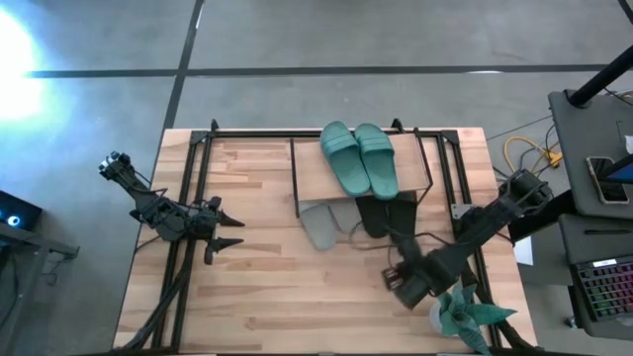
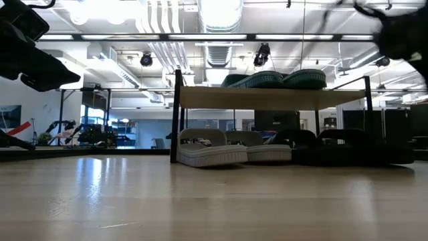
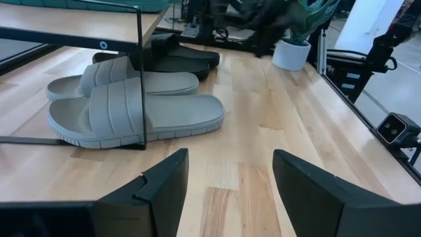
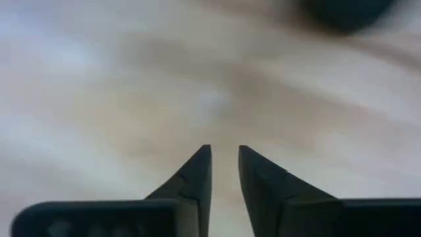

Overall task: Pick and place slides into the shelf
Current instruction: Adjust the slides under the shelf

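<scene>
Slides in three colours sit at the small low shelf (image 1: 309, 178) with its light wooden plank top and thin black wire frame, and you can read each pair against that shelf. You see the teal green open-toe slides (image 1: 359, 158) lying side by side on top of the plank, long axes running from the table's far edge toward the near edge. Under the plank, the light grey slides (image 3: 135, 105) lie partly covered by it, their ends sticking out toward the near side in the high view; a wire post of the shelf crosses them in the left wrist view. The black slides (image 1: 388, 216) lie beside the grey pair under the shelf, half hidden by the plank and by the right arm, so you cannot make out their straps clearly. Your left gripper (image 1: 226, 230) hangs well to the left of the shelf, fingers about half open and holding nothing. Your right gripper (image 1: 400, 280) is near the shelf's front right, just past the black pair; its fingers (image 4: 196, 176) are almost pressed together, a thin gap between them, nothing pinched.
</scene>
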Tool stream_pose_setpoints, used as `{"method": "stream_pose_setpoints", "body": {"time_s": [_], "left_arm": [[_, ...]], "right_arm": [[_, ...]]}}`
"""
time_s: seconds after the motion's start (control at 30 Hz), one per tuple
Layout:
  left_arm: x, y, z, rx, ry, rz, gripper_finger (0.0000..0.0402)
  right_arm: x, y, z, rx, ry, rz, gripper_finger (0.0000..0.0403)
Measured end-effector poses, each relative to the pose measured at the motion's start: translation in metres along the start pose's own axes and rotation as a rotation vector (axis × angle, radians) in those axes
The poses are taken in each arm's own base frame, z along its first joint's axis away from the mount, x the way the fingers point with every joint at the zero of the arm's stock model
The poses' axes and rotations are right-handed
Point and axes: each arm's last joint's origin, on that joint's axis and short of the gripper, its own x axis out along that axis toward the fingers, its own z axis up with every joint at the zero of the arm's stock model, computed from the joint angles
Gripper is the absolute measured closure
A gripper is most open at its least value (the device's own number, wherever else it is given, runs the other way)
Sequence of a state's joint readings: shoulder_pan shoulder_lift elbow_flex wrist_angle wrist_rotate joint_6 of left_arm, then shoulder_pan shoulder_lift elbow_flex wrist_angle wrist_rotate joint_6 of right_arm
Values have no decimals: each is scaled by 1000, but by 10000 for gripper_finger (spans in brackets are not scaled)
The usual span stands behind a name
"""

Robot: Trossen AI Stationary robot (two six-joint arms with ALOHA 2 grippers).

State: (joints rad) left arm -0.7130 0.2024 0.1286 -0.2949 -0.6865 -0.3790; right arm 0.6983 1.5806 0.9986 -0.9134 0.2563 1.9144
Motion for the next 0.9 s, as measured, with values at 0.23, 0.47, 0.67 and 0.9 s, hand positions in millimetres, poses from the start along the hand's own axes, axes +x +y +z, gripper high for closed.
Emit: {"method": "stream_pose_setpoints", "body": {"time_s": [0.23,0.47,0.67,0.9], "left_arm": [[0,-3,7,-294,-60,-33,194],[-2,-6,20,-587,-179,-93,194],[-8,-7,41,-689,-352,-165,194],[-10,-4,49,-814,-473,-67,194]], "right_arm": [[3,51,7,8,-21,280,325],[5,72,15,7,-49,226,354],[-4,74,17,39,-56,183,364],[-6,71,18,31,-63,144,364]]}}
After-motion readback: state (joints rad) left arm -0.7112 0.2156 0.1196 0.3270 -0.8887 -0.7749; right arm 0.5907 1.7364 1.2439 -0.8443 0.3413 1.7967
